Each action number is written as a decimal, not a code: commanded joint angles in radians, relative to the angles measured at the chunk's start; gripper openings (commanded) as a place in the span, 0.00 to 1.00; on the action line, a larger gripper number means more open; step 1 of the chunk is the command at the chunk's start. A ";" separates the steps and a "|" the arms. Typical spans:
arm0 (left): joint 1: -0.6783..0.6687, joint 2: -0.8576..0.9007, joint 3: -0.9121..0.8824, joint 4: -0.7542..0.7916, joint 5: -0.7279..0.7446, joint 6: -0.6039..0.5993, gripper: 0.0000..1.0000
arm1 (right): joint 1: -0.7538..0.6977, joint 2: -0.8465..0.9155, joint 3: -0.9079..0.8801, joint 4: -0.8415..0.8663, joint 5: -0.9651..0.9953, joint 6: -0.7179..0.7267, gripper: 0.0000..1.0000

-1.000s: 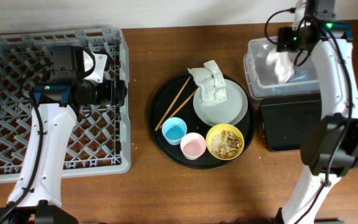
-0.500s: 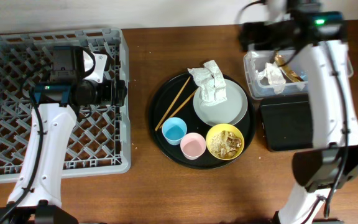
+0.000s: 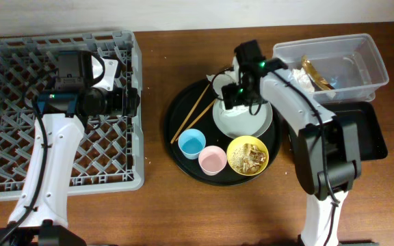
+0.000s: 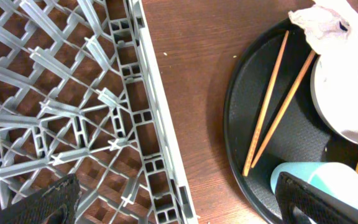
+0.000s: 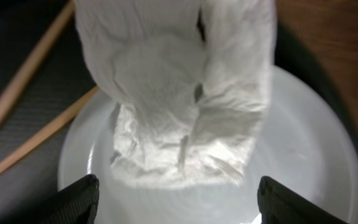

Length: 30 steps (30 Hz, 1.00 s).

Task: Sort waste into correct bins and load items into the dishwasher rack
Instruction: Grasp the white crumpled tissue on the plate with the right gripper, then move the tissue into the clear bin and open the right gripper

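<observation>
A crumpled white napkin [image 3: 221, 80] lies on the grey-green plate [image 3: 245, 123] in the round black tray [image 3: 176, 147]. My right gripper [image 3: 238, 93] hovers open just over this napkin [image 5: 173, 93], a finger on each side above the plate [image 5: 309, 155]. Two chopsticks [image 3: 193, 113], a blue cup [image 3: 191, 143], a pink cup [image 3: 212, 161] and a yellow bowl [image 3: 247, 155] of brownish scraps share the tray. My left gripper [image 3: 130, 101] is open and empty over the right rim of the grey rack [image 3: 19, 137].
The clear tub [image 3: 361, 51] at the back right holds another white napkin [image 3: 299, 76] and brownish scraps [image 3: 318, 74]. The shallow black tray [image 3: 361, 133] lies just in front of it. Bare wooden table [image 3: 156, 82] separates the rack from the round tray.
My right gripper let a white napkin go into the clear tub, then swung left and down to the napkin on the plate. The left arm has not moved.
</observation>
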 commanded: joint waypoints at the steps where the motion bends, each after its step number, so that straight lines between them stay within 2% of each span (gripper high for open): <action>1: -0.005 -0.017 0.017 0.002 0.014 -0.005 0.99 | 0.006 -0.006 -0.078 0.077 0.050 0.003 0.81; 5: -0.005 -0.017 0.017 0.001 0.014 -0.005 0.99 | 0.006 0.001 -0.135 0.163 0.050 0.004 0.79; 7: -0.005 -0.017 0.017 0.002 0.014 -0.005 0.99 | 0.006 0.006 -0.146 0.186 0.050 0.004 0.74; 8: -0.005 -0.017 0.017 0.001 0.014 -0.005 0.99 | 0.006 0.007 -0.151 0.197 0.050 0.004 0.66; 10: -0.005 -0.017 0.017 0.001 0.014 -0.005 0.99 | 0.006 0.007 -0.156 0.211 0.050 0.004 0.56; 12: -0.005 -0.017 0.017 0.002 0.014 -0.005 0.99 | 0.006 0.007 -0.158 0.216 0.050 0.004 0.30; 16: -0.005 -0.017 0.017 0.002 0.014 -0.005 0.99 | 0.006 0.007 -0.157 0.212 0.049 0.004 0.04; 20: -0.005 -0.017 0.017 0.002 0.014 -0.005 0.99 | 0.006 -0.051 -0.099 0.148 -0.021 0.005 0.04; 24: -0.005 -0.017 0.017 0.002 0.014 -0.005 0.99 | 0.003 -0.183 0.059 0.027 -0.045 0.021 0.04; 30: -0.005 -0.017 0.017 0.001 0.014 -0.005 0.99 | -0.075 -0.339 0.241 -0.103 0.167 0.111 0.04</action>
